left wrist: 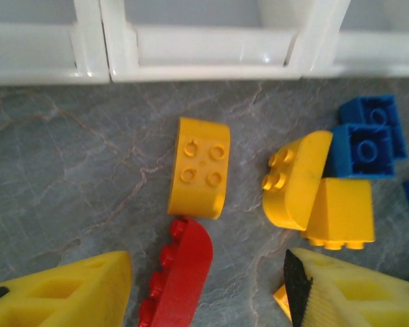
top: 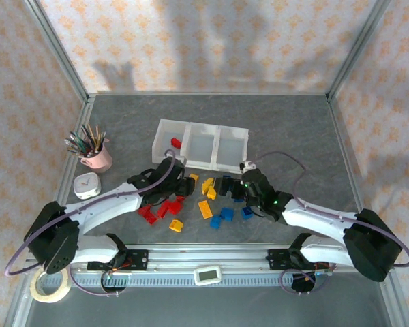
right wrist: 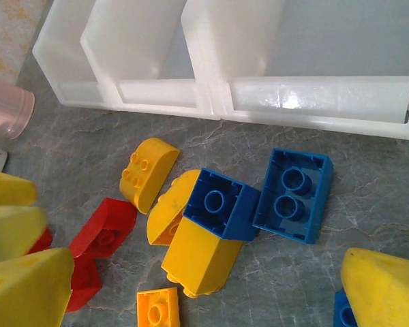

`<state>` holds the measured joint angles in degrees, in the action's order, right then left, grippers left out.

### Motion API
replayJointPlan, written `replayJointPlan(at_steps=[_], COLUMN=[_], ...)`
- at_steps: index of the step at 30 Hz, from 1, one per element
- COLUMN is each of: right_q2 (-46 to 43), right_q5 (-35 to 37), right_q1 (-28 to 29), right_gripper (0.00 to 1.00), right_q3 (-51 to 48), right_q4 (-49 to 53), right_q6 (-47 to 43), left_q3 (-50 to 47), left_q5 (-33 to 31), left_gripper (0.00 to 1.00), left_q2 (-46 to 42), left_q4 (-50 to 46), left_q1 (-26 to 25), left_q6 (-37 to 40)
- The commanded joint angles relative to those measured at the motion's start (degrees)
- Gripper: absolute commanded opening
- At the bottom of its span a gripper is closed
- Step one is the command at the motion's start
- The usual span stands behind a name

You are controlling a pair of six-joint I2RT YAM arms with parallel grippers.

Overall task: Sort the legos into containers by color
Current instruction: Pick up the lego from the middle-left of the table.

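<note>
We count one tray of three compartments, with one red brick in the left one. On the table we record at least three red bricks, five yellow bricks and four blue bricks; one pink cup, one tape roll.

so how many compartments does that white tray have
3, joined in a row: the left compartment holding a red brick, the middle compartment, and the right compartment. None seem hidden.
</note>
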<state>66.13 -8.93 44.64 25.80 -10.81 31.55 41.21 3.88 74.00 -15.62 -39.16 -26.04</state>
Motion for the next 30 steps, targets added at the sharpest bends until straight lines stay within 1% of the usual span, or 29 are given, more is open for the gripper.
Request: replayJointPlan(at_steps=[1, 5, 9, 13, 20, 30], right_q2=[-1.0, -0.3, 0.2, 0.6, 1.2, 1.2], right_q5=[-0.6, -1.2, -1.1, -1.2, -0.9, -0.2], right_q1=[0.5, 0.6, 0.6, 0.6, 0.6, 0.6], right_gripper=[1.0, 1.0, 1.0, 1.0, 1.0, 1.0], right_q3=[-0.8, -0.1, 0.4, 0.6, 1.2, 1.9], right_q4=[-3.9, -4.0, -3.9, -3.9, -3.5, -2.9], right_q6=[0.5, 0.0, -0.3, -0.6, -1.0, -1.3], left_q3=[-0.2, 0.5, 1.1, 1.5, 2.2, 1.7], left_q5=[-1.3, 0.5, -0.2, -1.7, -3.3, -5.5], left_gripper=[0.64, 0.63, 0.6, 0.55, 0.43, 0.19], left_q2=[2.7, 6.6, 9.5, 11.6, 13.9, 12.0], left_q4=[0.0, 0.3, 0.1, 0.6, 0.8, 0.1], left_q1=[-0.1, -0.8, -0.9, -0.9, -0.9, -0.9], left_q6=[-0.3, 0.9, 1.6, 1.7, 1.9, 1.4])
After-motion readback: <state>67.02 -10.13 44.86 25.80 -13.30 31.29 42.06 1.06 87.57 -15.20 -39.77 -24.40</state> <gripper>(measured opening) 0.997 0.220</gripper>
